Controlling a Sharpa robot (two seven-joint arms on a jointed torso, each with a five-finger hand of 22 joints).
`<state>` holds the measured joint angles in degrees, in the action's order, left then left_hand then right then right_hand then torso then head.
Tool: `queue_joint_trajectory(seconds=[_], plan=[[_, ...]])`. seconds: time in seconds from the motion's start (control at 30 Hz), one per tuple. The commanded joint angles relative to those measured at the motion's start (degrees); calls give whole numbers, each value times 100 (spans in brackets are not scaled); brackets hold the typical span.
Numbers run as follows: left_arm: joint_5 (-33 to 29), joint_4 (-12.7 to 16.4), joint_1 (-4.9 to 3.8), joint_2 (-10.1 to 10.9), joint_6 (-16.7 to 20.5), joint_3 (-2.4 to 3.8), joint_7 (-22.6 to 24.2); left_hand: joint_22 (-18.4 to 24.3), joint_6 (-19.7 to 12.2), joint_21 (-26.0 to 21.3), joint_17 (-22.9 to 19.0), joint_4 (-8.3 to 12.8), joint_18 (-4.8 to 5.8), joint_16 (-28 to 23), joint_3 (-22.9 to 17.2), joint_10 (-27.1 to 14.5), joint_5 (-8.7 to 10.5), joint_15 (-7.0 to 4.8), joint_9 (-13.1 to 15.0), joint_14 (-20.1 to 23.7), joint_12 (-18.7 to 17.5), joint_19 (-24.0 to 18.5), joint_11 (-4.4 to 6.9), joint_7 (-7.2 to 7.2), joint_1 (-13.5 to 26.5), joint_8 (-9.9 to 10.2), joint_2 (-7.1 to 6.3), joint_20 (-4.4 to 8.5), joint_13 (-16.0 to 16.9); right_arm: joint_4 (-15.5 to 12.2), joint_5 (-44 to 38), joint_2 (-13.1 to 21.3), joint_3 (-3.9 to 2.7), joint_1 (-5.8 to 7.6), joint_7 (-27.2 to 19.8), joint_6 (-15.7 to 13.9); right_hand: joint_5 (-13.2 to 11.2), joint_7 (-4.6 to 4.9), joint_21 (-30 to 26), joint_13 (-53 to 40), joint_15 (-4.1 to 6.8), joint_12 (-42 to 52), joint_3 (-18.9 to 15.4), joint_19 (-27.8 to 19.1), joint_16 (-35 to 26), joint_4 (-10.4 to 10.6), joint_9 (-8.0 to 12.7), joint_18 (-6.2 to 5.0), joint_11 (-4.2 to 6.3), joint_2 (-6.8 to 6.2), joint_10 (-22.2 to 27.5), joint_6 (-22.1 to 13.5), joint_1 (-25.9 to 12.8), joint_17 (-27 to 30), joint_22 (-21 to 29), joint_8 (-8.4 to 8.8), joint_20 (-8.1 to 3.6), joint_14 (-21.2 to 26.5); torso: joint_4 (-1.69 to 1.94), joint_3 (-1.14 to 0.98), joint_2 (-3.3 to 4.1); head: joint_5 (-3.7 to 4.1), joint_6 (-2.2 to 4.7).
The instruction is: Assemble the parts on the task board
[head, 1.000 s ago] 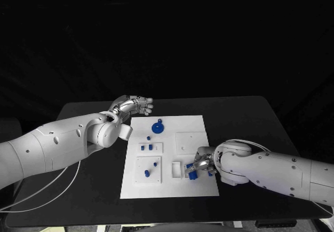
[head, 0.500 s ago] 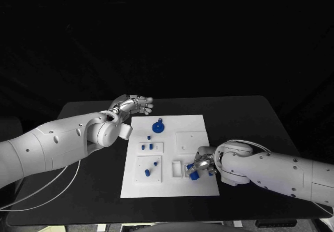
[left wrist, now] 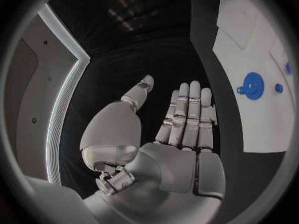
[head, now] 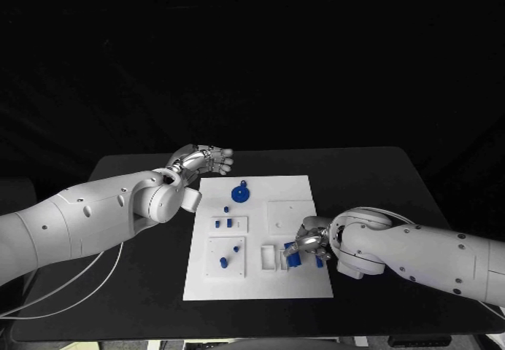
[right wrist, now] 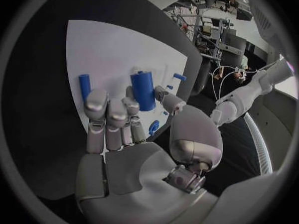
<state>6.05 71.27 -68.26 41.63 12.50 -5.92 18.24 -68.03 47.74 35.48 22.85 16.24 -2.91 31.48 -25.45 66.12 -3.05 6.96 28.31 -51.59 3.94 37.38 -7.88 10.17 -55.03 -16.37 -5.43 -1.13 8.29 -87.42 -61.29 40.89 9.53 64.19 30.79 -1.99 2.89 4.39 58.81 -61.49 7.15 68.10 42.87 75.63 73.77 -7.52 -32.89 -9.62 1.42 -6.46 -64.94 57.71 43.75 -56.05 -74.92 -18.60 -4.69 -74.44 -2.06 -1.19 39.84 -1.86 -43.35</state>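
A black counter (head: 137, 292) in a dark room carries the white task board (head: 290, 189); blue parts lie on it, a blue gear (head: 240, 193) near its far end; the left hand (head: 202, 159) hovers off the board's far left corner, fingers (left wrist: 187, 109) straight and close together, holding nothing; the right hand (head: 305, 246) appears to pinch a blue cylinder (right wrist: 142, 90) at the board's near right. Since a second ago that hand has shifted slightly; the left has stayed.
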Motion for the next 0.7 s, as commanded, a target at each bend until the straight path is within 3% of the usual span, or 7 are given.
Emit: queue_joint_trajectory(seconds=[0.03, 0.43, 0.7], plan=[[-1, 13, -5, -11, -64, 4, 29, -6, -40, -22, 6, -5, -96, -35, 43, -34, -4, 5, -5, 36, -1, -37, -14, 10, 12, 1, 62, -13, -9, -1, 543, -41, -2, 47, 66, 84, 12, 59, 22, 5, 17, -38, -7, 5, -9, -33, 1, -538, -4, 22, -49, 116, -36, -8, -98, 42, 33, -15, 3, 3, 1, -11, 12], [5, 21, -8, -32, -72, 4, 26, -8, -39, -26, 12, -4, -97, -41, 45, -35, -5, 6, -7, 36, -1, -37, -14, 10, 10, -1, 60, -13, -10, 234, 842, -457, 2, 67, 103, 303, 19, 60, 28, 1, 16, -52, -38, -3, -13, -42, 27, -538, -6, -4, -48, 127, -133, -15, -95, 71, 37, -15, 7, 14, 8, -42, 9], [5, 26, -8, -40, -77, 4, 21, -9, -39, -30, 18, -9, -96, -47, 50, -36, -5, 8, -9, 37, -1, -37, -15, 10, 15, -1, 59, -15, -11, 409, 647, -689, 49, 65, 62, 366, 20, 63, 31, -4, 14, -60, -61, -14, -18, -49, 45, -538, -8, 4, -44, 134, -197, -21, -94, 90, 39, -14, 11, 6, 9, -60, 4]])
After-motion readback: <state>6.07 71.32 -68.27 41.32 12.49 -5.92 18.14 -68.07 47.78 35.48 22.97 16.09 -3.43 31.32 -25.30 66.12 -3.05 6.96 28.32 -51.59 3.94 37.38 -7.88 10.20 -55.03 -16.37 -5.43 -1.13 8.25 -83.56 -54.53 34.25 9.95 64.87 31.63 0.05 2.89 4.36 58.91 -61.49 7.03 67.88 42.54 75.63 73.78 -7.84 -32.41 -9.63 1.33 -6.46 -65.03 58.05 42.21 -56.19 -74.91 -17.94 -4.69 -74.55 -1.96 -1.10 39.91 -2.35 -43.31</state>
